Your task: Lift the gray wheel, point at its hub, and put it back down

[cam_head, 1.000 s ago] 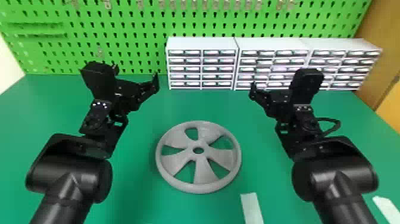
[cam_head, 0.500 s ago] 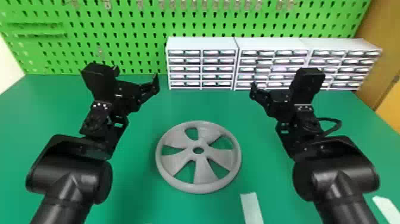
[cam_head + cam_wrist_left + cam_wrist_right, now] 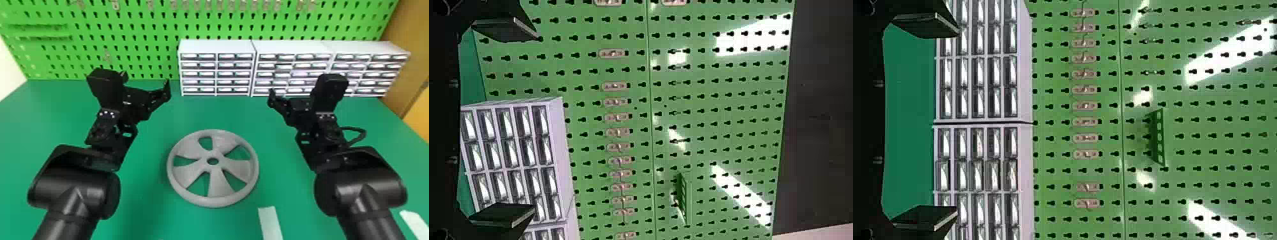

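The one gray wheel (image 3: 218, 186) is seen flat on the tabletop (image 3: 148, 204), low between the left pincer (image 3: 535, 122) and right pincer (image 3: 956, 121), its round rim giving no long axis. It lies nearer the robot than both pincers, whose fingers are held wide apart with nothing between them, and neither arm can be judged clearly nearer. Counted are two pincers, three drawer units (image 3: 217, 48) and two pale strips (image 3: 269, 223).

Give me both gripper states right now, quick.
Left gripper: open, fingers wide apart, holding nothing.
Right gripper: open, fingers wide apart, holding nothing.
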Motion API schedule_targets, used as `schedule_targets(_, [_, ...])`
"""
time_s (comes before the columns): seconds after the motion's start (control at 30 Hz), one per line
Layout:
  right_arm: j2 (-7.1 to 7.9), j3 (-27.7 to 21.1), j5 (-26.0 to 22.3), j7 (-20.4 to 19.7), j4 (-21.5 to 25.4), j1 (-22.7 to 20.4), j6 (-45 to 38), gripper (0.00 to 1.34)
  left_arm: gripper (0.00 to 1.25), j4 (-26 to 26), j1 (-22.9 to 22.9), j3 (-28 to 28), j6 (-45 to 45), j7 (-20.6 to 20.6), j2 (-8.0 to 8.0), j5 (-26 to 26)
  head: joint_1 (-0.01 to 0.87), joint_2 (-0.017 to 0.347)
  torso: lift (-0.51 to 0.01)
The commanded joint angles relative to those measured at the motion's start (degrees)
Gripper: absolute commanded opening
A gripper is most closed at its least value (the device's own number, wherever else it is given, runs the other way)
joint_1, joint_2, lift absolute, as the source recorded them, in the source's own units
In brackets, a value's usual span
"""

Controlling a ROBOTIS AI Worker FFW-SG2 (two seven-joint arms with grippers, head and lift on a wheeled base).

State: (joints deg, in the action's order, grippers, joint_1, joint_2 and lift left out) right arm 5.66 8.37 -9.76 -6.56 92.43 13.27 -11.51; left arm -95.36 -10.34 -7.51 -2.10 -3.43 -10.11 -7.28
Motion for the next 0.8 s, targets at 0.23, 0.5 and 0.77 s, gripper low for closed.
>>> schedule_targets(0.23, [0.05, -0.19, -0.34, 0.06, 0.03, -0.35, -0.09, 1.28, 1.17, 0.0, -0.21, -0.05, -0.01, -0.09, 0.0, -0.28, 0.692, 0.048, -0.088])
schedule_targets(0.5, [-0.21, -0.98, -0.43, -0.03, 0.38, -0.7, -0.09, 1.28, 1.17, 0.0, -0.29, 0.13, -0.01, -0.44, 0.0, -0.37, 0.692, 0.048, -0.088])
schedule_targets(0.77, [-0.21, -0.81, -0.43, -0.03, 0.64, -0.08, -0.09, 1.28, 1.17, 0.0, -0.56, 0.3, -0.01, -0.53, 0.0, -0.37, 0.692, 0.048, -0.088])
